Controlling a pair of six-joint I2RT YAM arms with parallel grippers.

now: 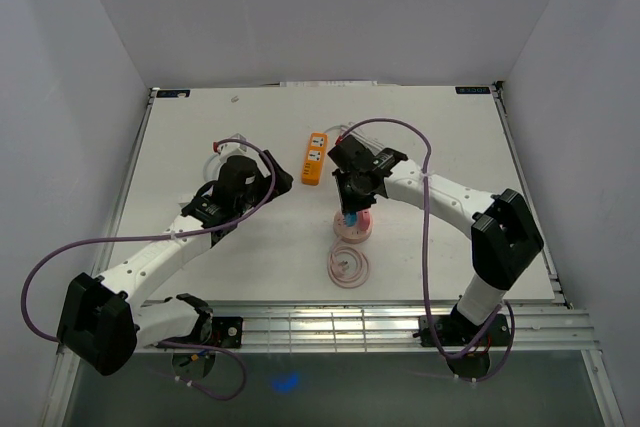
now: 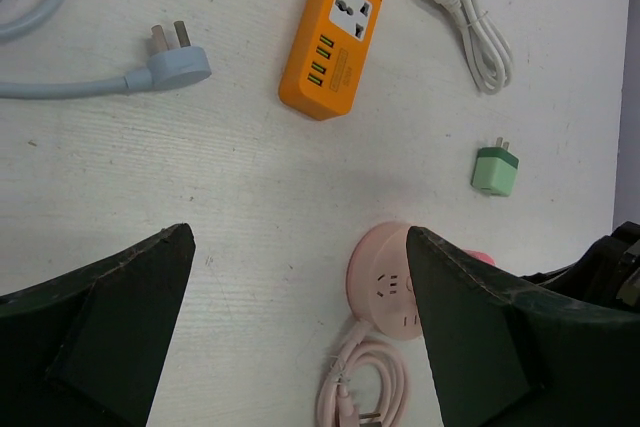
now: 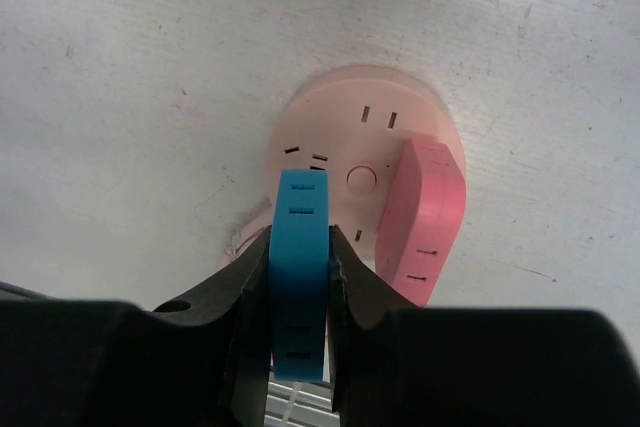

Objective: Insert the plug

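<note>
Here, right claw (image 3: 300, 252) pinching boxy blue plug (image 3: 302, 205), round pink socket (image 3: 340, 107) beneath, left claw (image 2: 300, 247) spread, empty.

Our right gripper (image 3: 300, 267) points down over the round pink socket (image 3: 365, 137), its fingers (image 3: 245, 297) clamped on a blue plug (image 3: 302, 217). Our left gripper (image 2: 298, 247) hangs left of that socket, fingers spread wide, holding nothing.
</note>
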